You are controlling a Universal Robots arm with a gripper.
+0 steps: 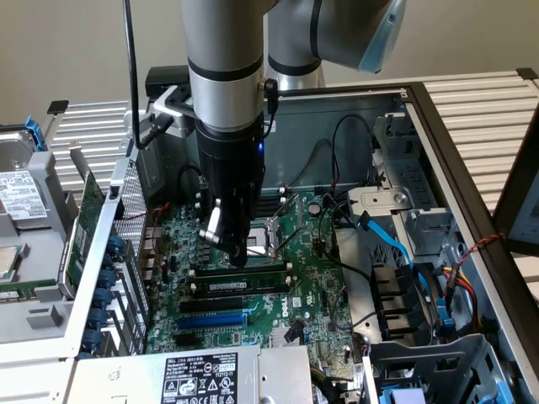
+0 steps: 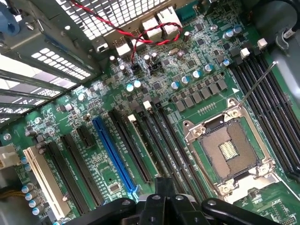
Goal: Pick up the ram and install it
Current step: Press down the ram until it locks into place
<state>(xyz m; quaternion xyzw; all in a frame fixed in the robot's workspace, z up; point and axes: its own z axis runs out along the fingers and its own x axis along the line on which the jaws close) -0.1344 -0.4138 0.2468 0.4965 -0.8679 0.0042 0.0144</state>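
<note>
Pincer [image 1: 238, 252] closed, tips above the ram [image 1: 242, 285] in its slot.

Ram [image 1: 244, 287] in mobo [image 1: 303, 295] slot, beside CPU socket [image 1: 274, 233].

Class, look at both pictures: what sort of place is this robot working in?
Probably a computer assembly or repair bench: an opened metal computer case, its green motherboard with an empty processor socket, and a grey robot arm above.

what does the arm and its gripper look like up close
The arm is a smooth silver-grey tube with dark seam rings and a pale blue joint cap. Below sits a black cylindrical wrist section with a small blue light, ending in the gripper with dark fingers. A black cable runs down beside it.
</note>
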